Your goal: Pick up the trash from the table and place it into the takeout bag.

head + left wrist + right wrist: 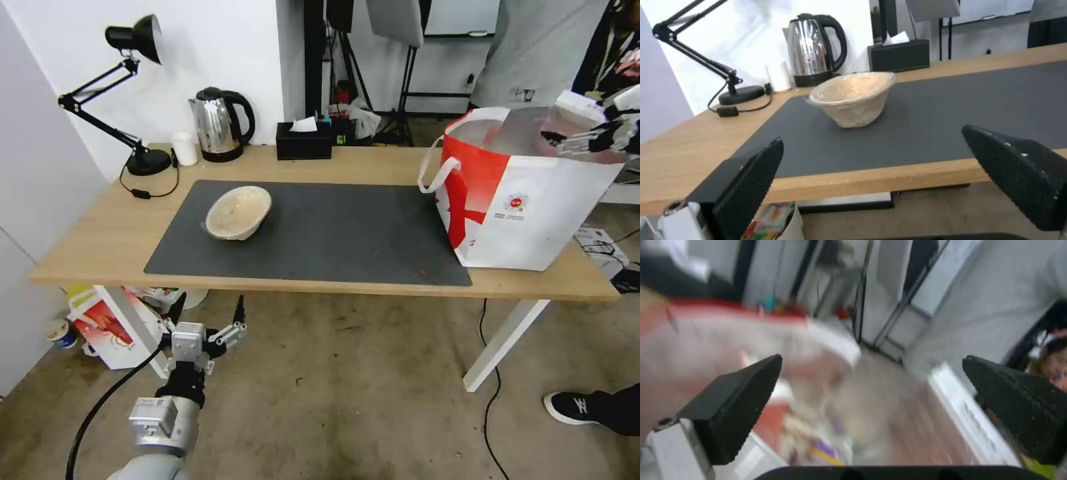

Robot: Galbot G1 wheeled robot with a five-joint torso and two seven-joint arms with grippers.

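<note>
**A:** So, what are you picking next?

**B:** You have 1 piece of trash on view on the bench point(100, 247): the shallow beige bowl point(238, 212), sitting tilted on the dark grey mat point(333, 233), toward the lamp end. The takeout bag point(527, 200) stands well apart at the other end, mouth open.

**A:** How will it handle?

**B:** Judging by its thin, crinkled wall, you should expect it to be very light and soft, easy to crush or to skid away. Take it at the rim, 1 finger inside and 1 outside, and squeeze gently.

**A:** And your claws?

**B:** Your left claw point(205, 320) hangs below the bench's near edge, fingers spread and empty. Your right claw point(587, 137) is up at the bag's mouth; its wrist view has the 2 fingers wide apart with nothing between them.

**A:** Which view helps you most?

**B:** The left wrist view gives you the bowl's side profile and its lean, with a film-like sheen at the rim. The head view instead gives you the layout, bowl to bag.
</note>
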